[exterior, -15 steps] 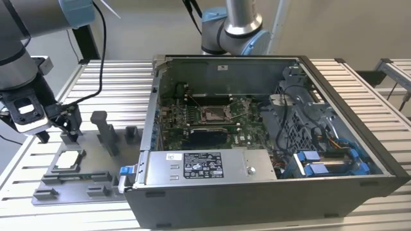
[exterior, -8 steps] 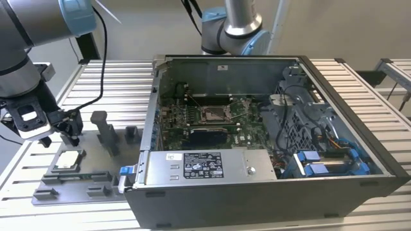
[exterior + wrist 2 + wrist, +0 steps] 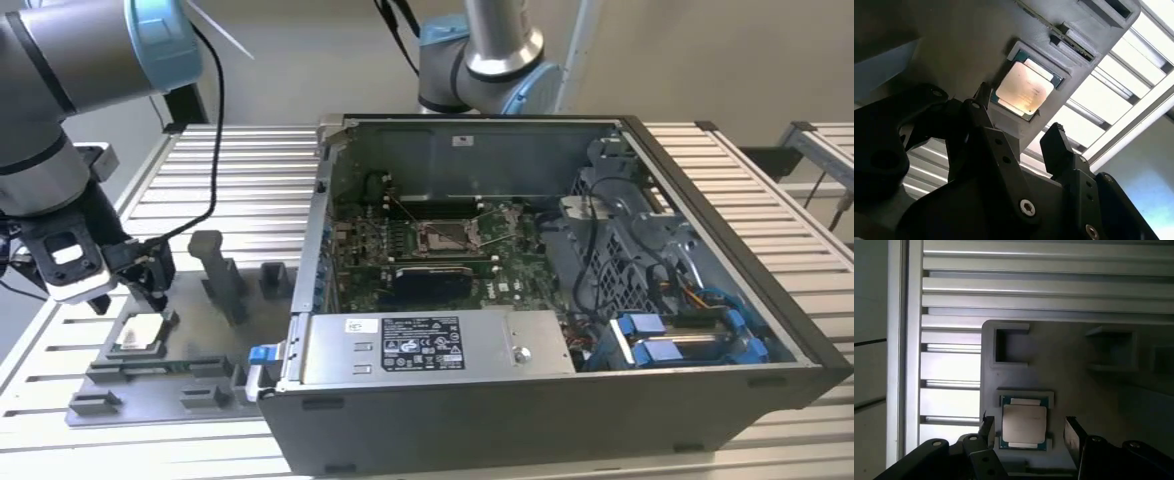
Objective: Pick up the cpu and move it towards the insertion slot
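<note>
The cpu (image 3: 143, 333) lies flat in a shallow nest on the grey fixture plate (image 3: 187, 375), at the exterior view's left. Both wrist views show its silvery top face, the cpu (image 3: 1025, 89) (image 3: 1024, 422) framed by the nest's raised lips. My gripper (image 3: 130, 288) hangs just above it, open; in the first wrist view the gripper (image 3: 1029, 431) has one dark fingertip (image 3: 986, 426) on each side of the chip, apart from it. The second wrist view shows the gripper (image 3: 1020, 119) the same way. The insertion slot (image 3: 445, 235) sits on the green board inside the open computer case.
The computer case (image 3: 561, 400) stands to the exterior view's right of the fixture, its left wall between plate and board. Grey upright fixture blocks (image 3: 220, 275) rise from the plate close to the gripper. A second arm's base (image 3: 487, 60) stands behind the case.
</note>
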Tool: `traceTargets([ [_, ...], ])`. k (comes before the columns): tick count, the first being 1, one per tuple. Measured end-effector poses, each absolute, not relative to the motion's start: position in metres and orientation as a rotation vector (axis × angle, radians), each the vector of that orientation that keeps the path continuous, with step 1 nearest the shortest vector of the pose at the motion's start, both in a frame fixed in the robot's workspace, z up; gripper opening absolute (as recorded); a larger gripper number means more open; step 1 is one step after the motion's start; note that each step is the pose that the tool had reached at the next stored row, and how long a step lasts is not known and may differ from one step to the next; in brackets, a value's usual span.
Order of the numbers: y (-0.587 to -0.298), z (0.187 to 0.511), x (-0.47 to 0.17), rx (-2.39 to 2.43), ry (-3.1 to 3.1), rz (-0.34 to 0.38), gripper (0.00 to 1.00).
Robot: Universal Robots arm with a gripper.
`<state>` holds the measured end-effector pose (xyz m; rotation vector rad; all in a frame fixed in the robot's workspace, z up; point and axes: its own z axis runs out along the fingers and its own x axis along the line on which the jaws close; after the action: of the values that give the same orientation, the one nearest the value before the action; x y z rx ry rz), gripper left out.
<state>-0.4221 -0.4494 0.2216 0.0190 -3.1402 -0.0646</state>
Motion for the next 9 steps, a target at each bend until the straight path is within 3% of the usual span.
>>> traceTargets([
  [9, -0.451, 0.206, -0.424, 0.019, -3.14, -0.064, 1.0],
])
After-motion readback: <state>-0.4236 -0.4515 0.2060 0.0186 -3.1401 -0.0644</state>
